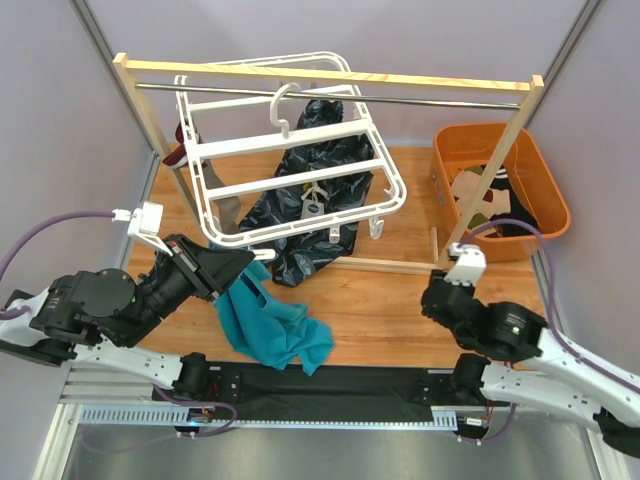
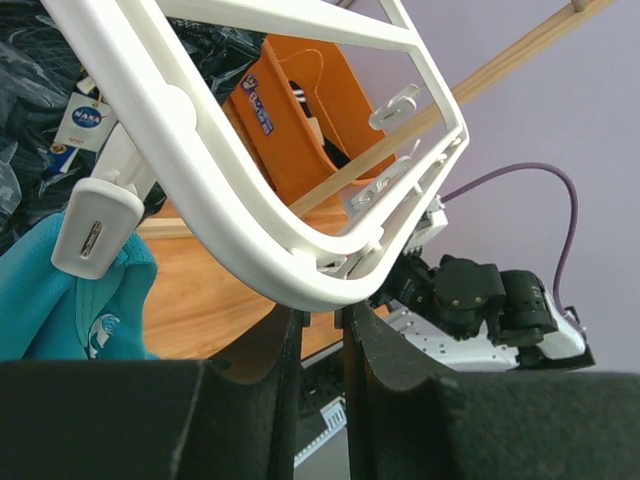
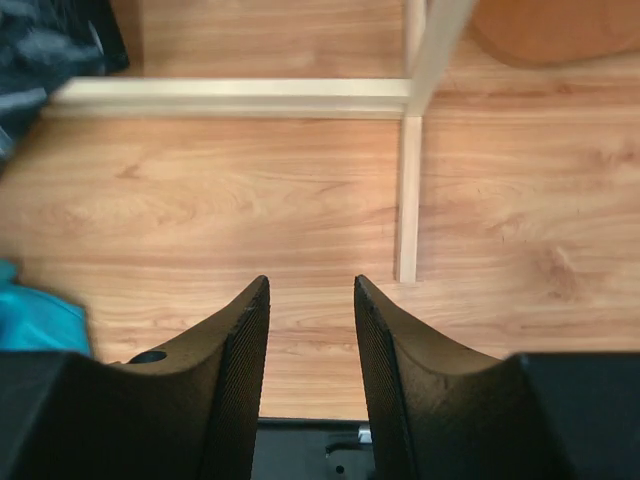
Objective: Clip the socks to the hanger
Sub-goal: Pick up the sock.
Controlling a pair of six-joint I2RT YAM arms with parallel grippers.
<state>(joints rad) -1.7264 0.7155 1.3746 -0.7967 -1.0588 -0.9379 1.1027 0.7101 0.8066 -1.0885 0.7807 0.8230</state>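
Observation:
The white hanger hangs by its hook from the metal rail, tilted toward me. My left gripper is shut on its near left corner, and the rim sits between the fingertips of that gripper. A teal sock lies on the table below that corner. A grey-brown sock hangs at the frame's left side. My right gripper is open over bare wood with nothing between its fingers.
An orange basket at the right holds more socks. A dark glossy cloth lies under the hanger. The wooden rack spans the back, and its foot bars lie ahead of the right gripper.

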